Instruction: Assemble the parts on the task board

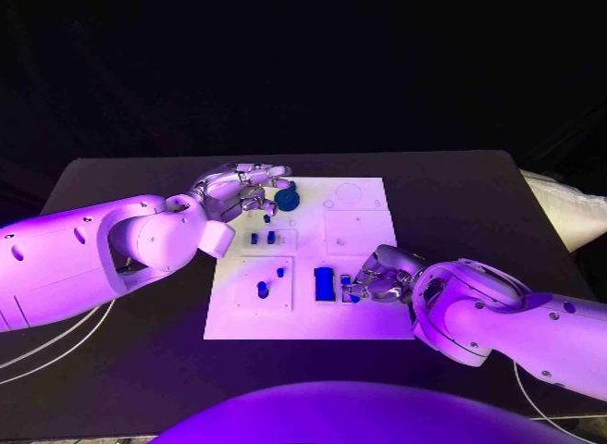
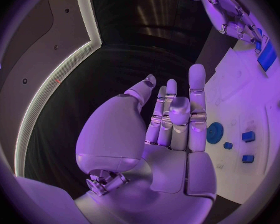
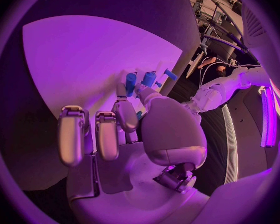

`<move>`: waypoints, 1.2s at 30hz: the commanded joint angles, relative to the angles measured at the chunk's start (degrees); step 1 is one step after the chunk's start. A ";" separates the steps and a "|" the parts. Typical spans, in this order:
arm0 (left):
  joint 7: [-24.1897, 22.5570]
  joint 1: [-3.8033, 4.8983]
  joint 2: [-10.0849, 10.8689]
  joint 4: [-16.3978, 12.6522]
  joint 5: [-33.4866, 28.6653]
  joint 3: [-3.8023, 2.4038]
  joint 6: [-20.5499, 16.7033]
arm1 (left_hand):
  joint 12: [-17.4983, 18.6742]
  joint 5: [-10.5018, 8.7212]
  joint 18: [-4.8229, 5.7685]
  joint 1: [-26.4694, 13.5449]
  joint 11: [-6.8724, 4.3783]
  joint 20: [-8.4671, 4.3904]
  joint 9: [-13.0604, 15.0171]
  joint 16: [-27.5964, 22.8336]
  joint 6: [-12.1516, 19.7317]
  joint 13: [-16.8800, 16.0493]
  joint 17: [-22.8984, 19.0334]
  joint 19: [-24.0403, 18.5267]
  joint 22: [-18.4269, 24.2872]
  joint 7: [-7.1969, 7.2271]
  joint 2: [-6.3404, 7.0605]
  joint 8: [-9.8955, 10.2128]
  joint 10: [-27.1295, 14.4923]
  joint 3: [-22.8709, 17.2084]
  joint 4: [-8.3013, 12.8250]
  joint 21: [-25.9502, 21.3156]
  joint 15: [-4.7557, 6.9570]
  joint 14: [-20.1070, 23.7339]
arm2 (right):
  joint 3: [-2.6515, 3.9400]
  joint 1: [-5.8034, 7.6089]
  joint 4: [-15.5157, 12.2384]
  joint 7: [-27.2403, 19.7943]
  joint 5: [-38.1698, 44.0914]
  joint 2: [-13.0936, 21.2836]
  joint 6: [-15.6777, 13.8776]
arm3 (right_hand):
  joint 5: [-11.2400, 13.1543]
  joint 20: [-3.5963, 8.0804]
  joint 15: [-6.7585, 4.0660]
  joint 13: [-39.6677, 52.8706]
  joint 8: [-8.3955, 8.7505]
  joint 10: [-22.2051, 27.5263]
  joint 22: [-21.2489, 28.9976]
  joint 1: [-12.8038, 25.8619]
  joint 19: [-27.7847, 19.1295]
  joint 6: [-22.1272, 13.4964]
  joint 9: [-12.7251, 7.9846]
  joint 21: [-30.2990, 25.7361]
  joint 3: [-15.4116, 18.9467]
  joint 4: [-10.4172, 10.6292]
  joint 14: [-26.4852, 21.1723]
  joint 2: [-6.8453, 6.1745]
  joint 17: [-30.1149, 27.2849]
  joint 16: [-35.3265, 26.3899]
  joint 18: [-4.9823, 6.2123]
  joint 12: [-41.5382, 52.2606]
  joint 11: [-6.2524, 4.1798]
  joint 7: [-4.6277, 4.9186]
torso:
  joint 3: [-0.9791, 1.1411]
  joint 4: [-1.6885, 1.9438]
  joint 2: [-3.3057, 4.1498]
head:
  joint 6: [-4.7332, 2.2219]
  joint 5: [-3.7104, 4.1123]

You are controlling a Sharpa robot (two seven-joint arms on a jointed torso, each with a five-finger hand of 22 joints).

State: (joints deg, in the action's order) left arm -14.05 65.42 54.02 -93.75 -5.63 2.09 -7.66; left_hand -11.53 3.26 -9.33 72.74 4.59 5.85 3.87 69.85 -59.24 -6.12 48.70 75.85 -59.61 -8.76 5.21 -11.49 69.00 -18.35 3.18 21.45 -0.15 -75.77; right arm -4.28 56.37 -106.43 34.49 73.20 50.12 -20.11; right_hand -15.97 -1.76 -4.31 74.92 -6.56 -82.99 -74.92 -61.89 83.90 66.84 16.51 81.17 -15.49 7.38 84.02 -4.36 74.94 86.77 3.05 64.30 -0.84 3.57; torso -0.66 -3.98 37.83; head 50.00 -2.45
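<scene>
The white task board [image 1: 357, 231] lies in the middle of the black table. My left hand [image 1: 240, 191] [image 2: 171, 119] hovers at the board's far left corner with its fingers stretched out and nothing in them. A blue gear [image 1: 288, 198] [image 2: 214, 133] lies just beside its fingertips. My right hand [image 1: 378, 276] [image 3: 130, 119] is over the board's near right part, next to a long blue block [image 1: 324, 282] [image 2: 266, 55]. Its thumb and a finger pinch a small blue part [image 1: 346, 287] [image 3: 130, 83].
Two small blue pieces [image 1: 261, 238] [image 2: 248, 136] stand in the board's left middle panel. Two more blue pegs [image 1: 263, 289] sit in the near left panel. The board's far right panels [image 1: 357, 199] are bare. A pale bag [image 1: 577, 208] lies at the table's right edge.
</scene>
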 commanded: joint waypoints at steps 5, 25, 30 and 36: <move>-0.08 0.00 -0.14 -0.08 0.02 -0.04 1.26 | -0.27 0.13 -1.03 -0.11 -0.04 -0.01 -0.04 -0.25 -0.27 -0.06 -0.06 -0.56 0.07 -0.03 -0.26 0.21 -0.44 0.39 -0.07 -0.28 0.05 0.53 | -0.02 -0.05 0.49 0.04 0.37 -0.47 1.70 | -0.72 0.25 -0.15 1.15 0.20 -0.21 -2.38 1.39 1.16 -0.04 0.14 0.10 1.27 0.95 5.00 -0.11 10.27 0.16 -0.04 -0.11 0.27 0.39 | 0.01 0.00 0.02 | 0.00 0.00; 0.25 0.00 -0.06 -0.05 0.02 -0.04 1.52 | -0.29 0.13 -1.05 -0.09 -0.03 -0.01 -0.04 -0.35 -0.28 -0.08 -0.27 -0.62 0.16 -0.05 -0.32 0.27 -0.49 0.44 -0.11 -0.44 0.05 0.63 | -0.02 -0.08 -0.72 -0.06 1.73 -0.24 0.72 | -4.30 0.42 -0.35 1.61 0.13 -0.47 -2.72 3.78 1.32 0.25 0.84 0.30 8.06 5.50 5.05 1.44 10.52 0.31 -0.10 0.02 0.02 0.05 | 0.01 -0.05 -0.02 | 0.00 -0.06; 0.23 0.00 -0.06 -0.04 0.02 -0.04 1.59 | -0.28 0.13 -1.05 -0.08 -0.02 -0.01 -0.05 -0.49 -0.27 -0.08 -0.55 -0.64 0.17 -0.06 -0.33 0.30 -0.53 0.47 -0.12 -0.46 0.04 0.75 | -0.01 -0.08 -1.12 -0.04 2.68 0.18 0.52 | -4.29 0.43 -0.36 1.39 0.18 -0.35 -2.50 3.83 1.23 0.17 0.91 0.13 9.04 5.93 5.01 1.24 10.33 0.18 -0.05 -0.46 0.03 0.06 | 0.03 -0.02 0.02 | 0.00 -0.10; 0.13 0.00 -0.04 -0.08 0.02 -0.04 1.56 | -0.28 0.13 -1.05 -0.06 -0.01 0.00 -0.05 -0.55 -0.26 -0.08 -0.67 -0.66 0.18 -0.06 -0.34 0.33 -0.56 0.47 -0.12 -0.47 0.04 0.81 | -0.01 -0.08 -1.03 -0.05 3.09 0.66 0.51 | -4.30 0.43 -0.36 1.35 0.19 -0.32 -2.45 3.74 1.21 0.15 0.93 0.09 9.39 6.01 4.99 1.15 10.27 0.13 -0.04 -0.58 0.03 0.06 | 0.02 -0.08 0.01 | 0.00 -0.34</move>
State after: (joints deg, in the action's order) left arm -13.65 65.42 54.05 -93.72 -5.63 2.09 -7.29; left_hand -11.53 3.26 -9.32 72.74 4.60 5.84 3.87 69.62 -59.23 -6.14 48.05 75.43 -59.51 -8.76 5.21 -11.49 69.00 -18.19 3.02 21.18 -0.12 -75.37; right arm -4.28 56.34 -107.45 34.62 74.89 50.71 -19.74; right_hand -20.09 -1.76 -4.31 74.92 -6.61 -82.98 -74.95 -58.59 83.90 66.84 17.40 81.18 -6.49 13.36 84.02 -3.25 74.93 86.77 3.05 64.00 -0.84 3.58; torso -0.64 -4.03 37.82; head 50.00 -2.80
